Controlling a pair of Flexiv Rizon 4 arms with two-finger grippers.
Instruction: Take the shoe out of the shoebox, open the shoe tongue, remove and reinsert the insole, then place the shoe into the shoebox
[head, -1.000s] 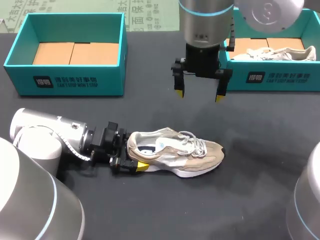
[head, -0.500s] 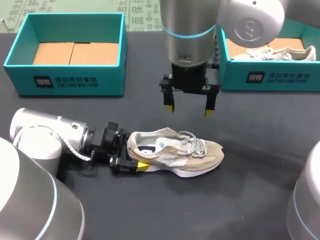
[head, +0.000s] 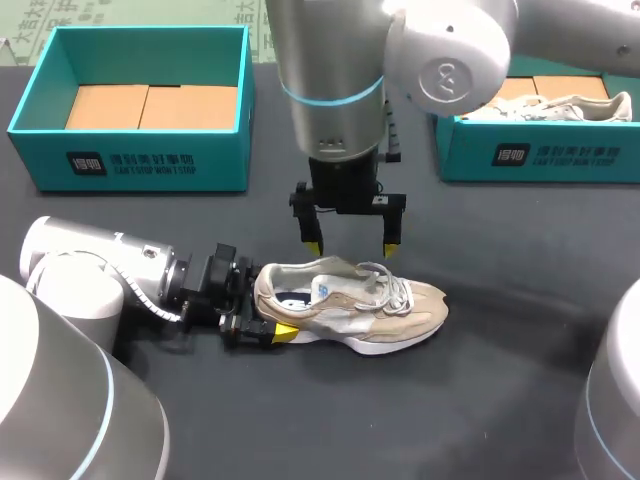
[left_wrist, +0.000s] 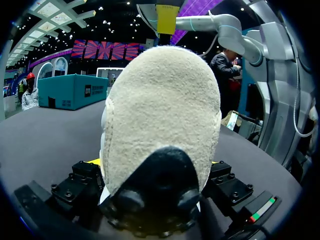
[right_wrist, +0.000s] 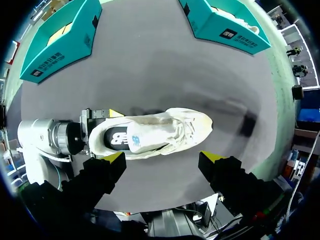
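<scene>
In the head view, the shoe (head: 350, 308) lies on its sole on the table (head: 500, 400), out of both boxes, heel toward your left arm and toe toward the right. Your left gripper (head: 262, 326) is clamped on the heel. Your right gripper (head: 351, 248) hangs just above the shoe's opening with its fingers spread wide and nothing between them. The empty shoebox (head: 130, 160) is well apart at the far left. The second shoebox (head: 540, 155) at the far right holds another shoe (head: 560, 104).

In the left wrist view, the suede heel of the shoe (left_wrist: 162, 115) fills the space between the fingers of the left gripper (left_wrist: 157, 172), which press it from both sides. That looks like a firm enough anchor, so leave that arm as it is.

In the right wrist view, the right gripper (right_wrist: 164, 157) is open and spread along the shoe's length. The pale tongue (right_wrist: 144, 142) lies over the dark insole (right_wrist: 114, 137), and the left gripper (right_wrist: 96, 134) holds the heel end.

The step in hand looks to be opening the tongue. Come down centred on its free upper edge near the collar, behind the laces (right_wrist: 192, 129), so the fingers take only the tongue. Narrow the spread before contact, or the tips may land beyond the tongue. Then pull toward the toe and slightly upward. A hard pull could drag the heel out of the left grip.
</scene>
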